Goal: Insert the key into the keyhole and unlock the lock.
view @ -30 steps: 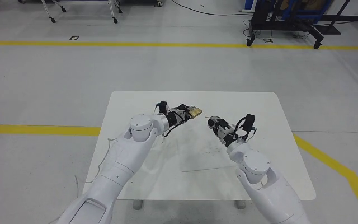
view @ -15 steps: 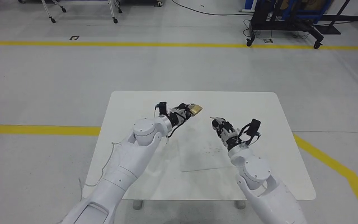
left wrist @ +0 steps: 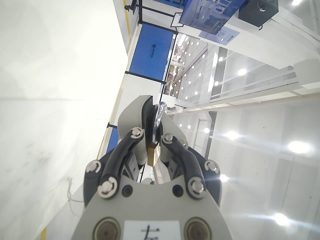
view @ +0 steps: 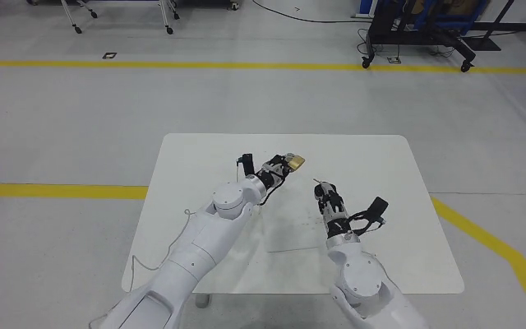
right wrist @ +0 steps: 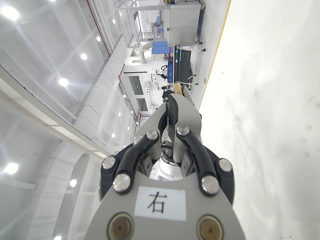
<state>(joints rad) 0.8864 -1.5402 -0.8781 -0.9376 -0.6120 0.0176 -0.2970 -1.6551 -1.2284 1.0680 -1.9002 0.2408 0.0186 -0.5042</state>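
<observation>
My left gripper (view: 288, 165) holds a brass padlock (view: 295, 162) above the middle of the white table (view: 189, 156). In the left wrist view the left gripper (left wrist: 156, 112) is shut on the padlock, with the brass body (left wrist: 150, 155) between the fingers and the silver shackle (left wrist: 160, 111) at the tips. My right gripper (view: 320, 191) hovers a short way to the right of the lock and nearer the robot. It is shut (right wrist: 172, 106), and the key between its pads sticks out thinly past the tips. Past its tips shows a brass-coloured piece (right wrist: 178, 89), probably the padlock.
The table carries faint dark scuff marks (view: 316, 220) near the right gripper. Yellow floor lines (view: 74, 191) run beside the table, and a black wheeled frame (view: 419, 37) stands far behind it.
The left gripper has carried the padlock slightly to the right. The right gripper has drawn back toward the robot, and its wrist has swung round.
</observation>
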